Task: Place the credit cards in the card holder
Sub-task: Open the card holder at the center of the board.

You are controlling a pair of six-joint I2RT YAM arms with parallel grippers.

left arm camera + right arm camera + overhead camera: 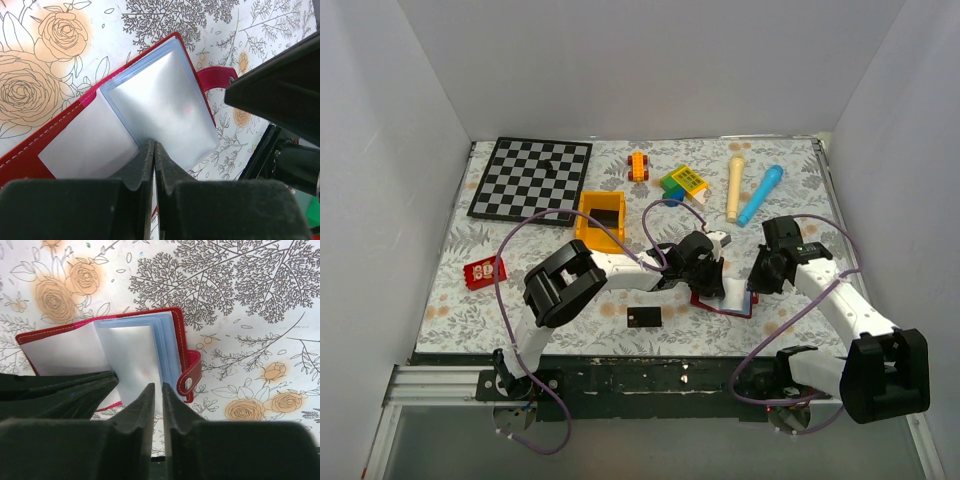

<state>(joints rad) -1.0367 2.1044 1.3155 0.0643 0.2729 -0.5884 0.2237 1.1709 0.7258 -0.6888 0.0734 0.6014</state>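
A flowered table [450,300] sits inside plain white walls [380,150]. At the upper left of the top view lies a black and white checkerboard [530,178], with a yellow bin [588,232] just below its right corner. Along the far edge are an orange toy car [639,166], a green and yellow block [685,182], a cream stick [735,188] and a blue stick [760,195]. A red block [485,271] lies at the left, with bare cloth around it.

The card holder [730,305] lies open at the lower middle right, near the front edge, and both arms cover part of it. Its pale blue pockets fan up and its snap tab [192,375] sticks out to the side.

The left gripper [153,146] is pressed together at the edge of a pocket sheet; whether it pinches the sheet is hard to tell. The right gripper [158,387] is a little spread, with a thin slit, its tips at another sheet.

One black credit card [644,318] lies flat left of the holder, close to the front edge. Its pale marks are too small to read.
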